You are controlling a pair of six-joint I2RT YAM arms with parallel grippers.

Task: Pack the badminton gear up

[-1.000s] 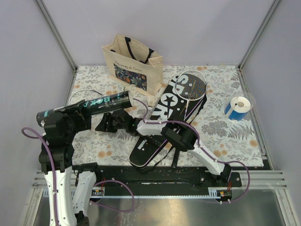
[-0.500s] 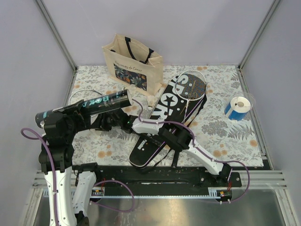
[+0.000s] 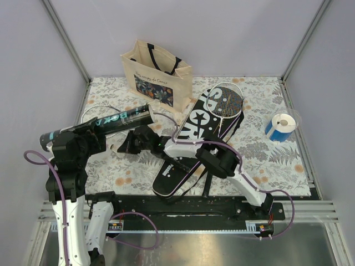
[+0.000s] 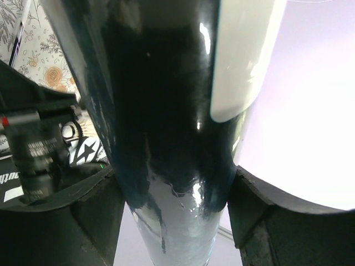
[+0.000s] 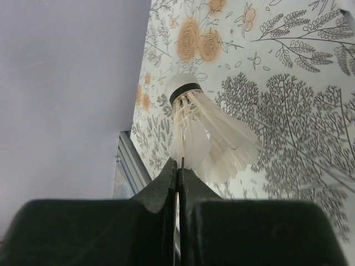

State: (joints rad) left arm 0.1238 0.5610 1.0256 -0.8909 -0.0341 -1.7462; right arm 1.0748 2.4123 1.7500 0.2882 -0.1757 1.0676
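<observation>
L gripper (image 3: 87,132) is clamped round the tube (image 3: 127,117); in the left wrist view the tube fills the gap btwn the two fingers (image 4: 72,221), both pressed to its sides. Tube is held up off the table (image 3: 266,160), over the left side, lying nearly level. One end is out past the left edge, the other points twd the table's middle.

R gripper (image 5: 177,166) has its fingers closed tight, pinching the feather tips of a shuttlecock (image 5: 202,130). The cork nose w/ dark band points away from the gripper. From above, this gripper sits over the left-centre of the table, just below the tube's inner end, w/ the shuttlecock twd the left edge. Can't tell if the shuttlecock touches the cloth.

Cover (image 3: 191,133), lettered "SPORT", lies flat on a diagonal, from near the middle of the near edge up twd the far right. R arm crosses over its near half. One racket (image 3: 227,101) lies on top of the cover, head at the cover's far end. Its handle end shows on the near side of the arm. Second racket (image 3: 95,108): part of the thin hoop shows, by the left edge, behind the tube, and part of the dark handle, over the cover just below the R arm.

Tote bag (image 3: 158,72) stands upright at the far edge, left of centre. Blue-white roll (image 3: 282,126) sits by the right edge, well apart from the rest.
</observation>
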